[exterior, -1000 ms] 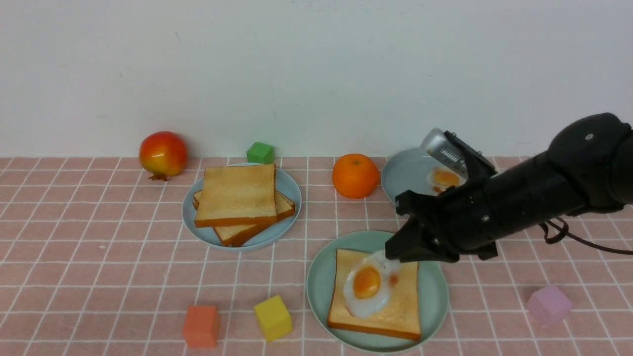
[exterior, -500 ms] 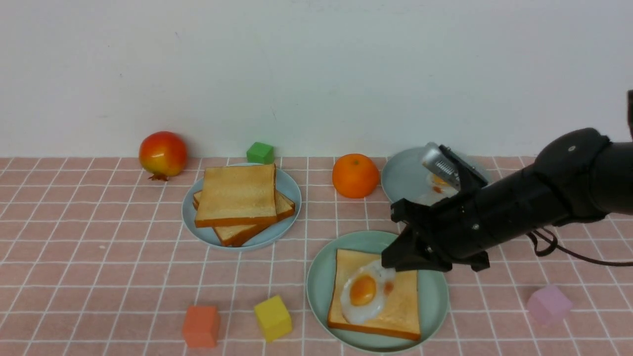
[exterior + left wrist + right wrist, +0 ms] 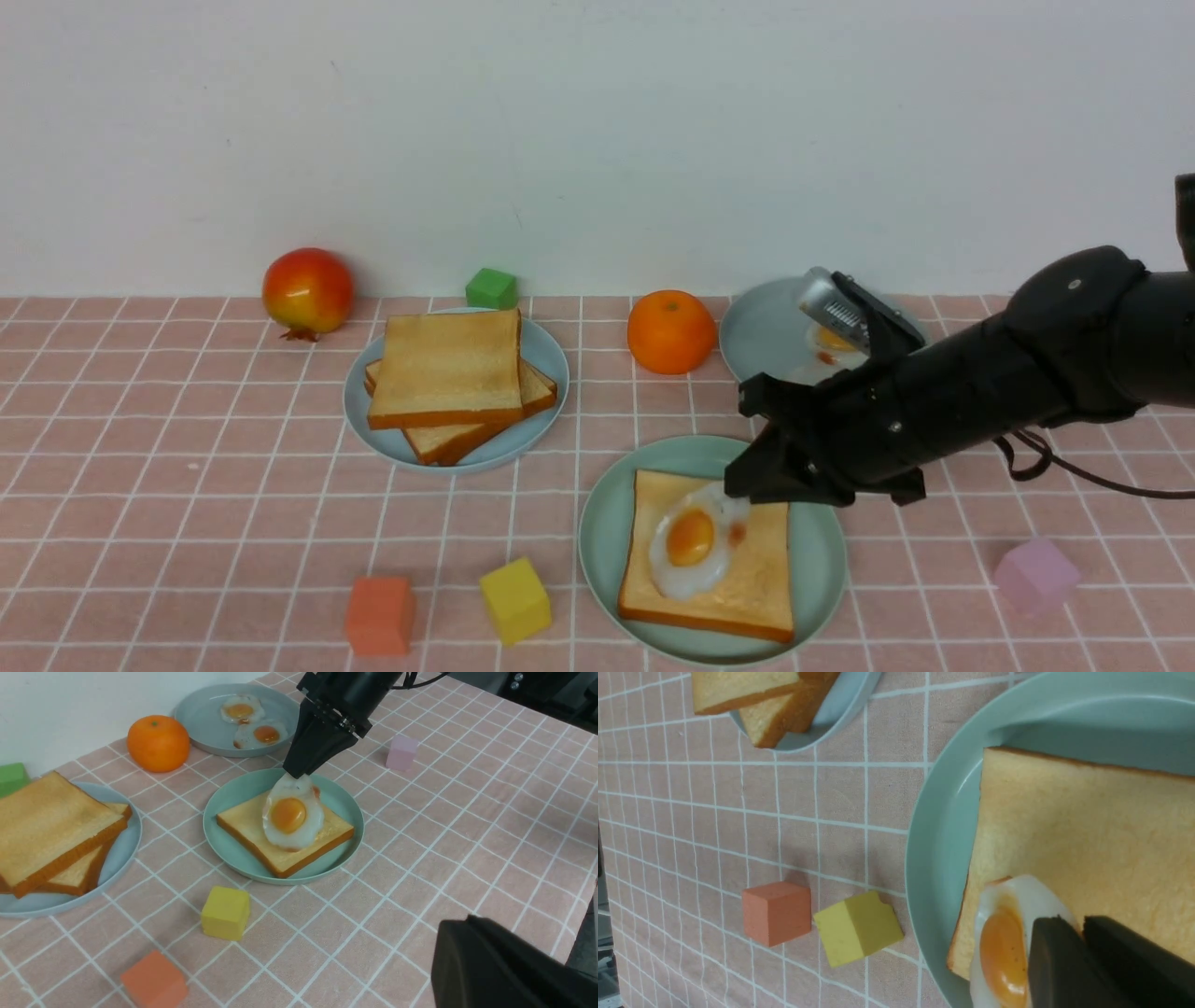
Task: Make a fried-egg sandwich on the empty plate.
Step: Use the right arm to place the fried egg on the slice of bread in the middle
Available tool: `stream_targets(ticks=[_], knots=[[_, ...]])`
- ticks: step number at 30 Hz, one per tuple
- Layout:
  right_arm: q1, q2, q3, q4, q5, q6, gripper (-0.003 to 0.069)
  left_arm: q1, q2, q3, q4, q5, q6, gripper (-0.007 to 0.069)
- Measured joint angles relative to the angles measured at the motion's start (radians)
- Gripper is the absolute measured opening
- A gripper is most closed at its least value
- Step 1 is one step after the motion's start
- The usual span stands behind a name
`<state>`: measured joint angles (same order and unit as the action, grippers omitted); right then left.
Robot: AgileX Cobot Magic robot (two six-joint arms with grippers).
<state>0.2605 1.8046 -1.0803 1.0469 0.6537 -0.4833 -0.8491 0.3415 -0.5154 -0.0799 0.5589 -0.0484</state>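
Observation:
The mint-green plate [image 3: 607, 523] sits front centre with one toast slice [image 3: 756, 579] lying flat on it. A fried egg [image 3: 691, 546] rests on that toast, its far rim raised. My right gripper [image 3: 747, 495] is shut on that rim, a thin gap showing between its fingers [image 3: 1055, 952]. More toast slices [image 3: 448, 369] are stacked on the light-blue plate [image 3: 551, 359] at the left. My left gripper [image 3: 467, 919] is shut and empty, high over the cloth near the table's front right; the front view does not show it.
A grey-blue plate [image 3: 205, 714] with two more fried eggs stands behind the right arm, an orange [image 3: 670, 331] beside it. A red fruit [image 3: 308, 291] and green cube [image 3: 491, 287] stand by the wall. Orange cube [image 3: 379, 614], yellow cube [image 3: 514, 599] and pink cube [image 3: 1034, 574] lie near the front.
My right gripper has sunk slightly toward the plate with the egg's rim in it, and the egg has settled flatter on the toast. The left gripper stayed shut.

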Motion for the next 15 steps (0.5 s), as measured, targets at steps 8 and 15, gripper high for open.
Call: stream_targets(ticks=[8,15], knots=[[0.000,0.000,0.000,-0.054,0.000,-0.002,0.0307,0.000,0.000,0.000,-0.002,0.000,0.000,0.0013],[0.000,0.000,-0.034,-0.168,0.005,0.053,0.0446,0.000,0.000,0.000,-0.002,0.000,0.000,0.0013]])
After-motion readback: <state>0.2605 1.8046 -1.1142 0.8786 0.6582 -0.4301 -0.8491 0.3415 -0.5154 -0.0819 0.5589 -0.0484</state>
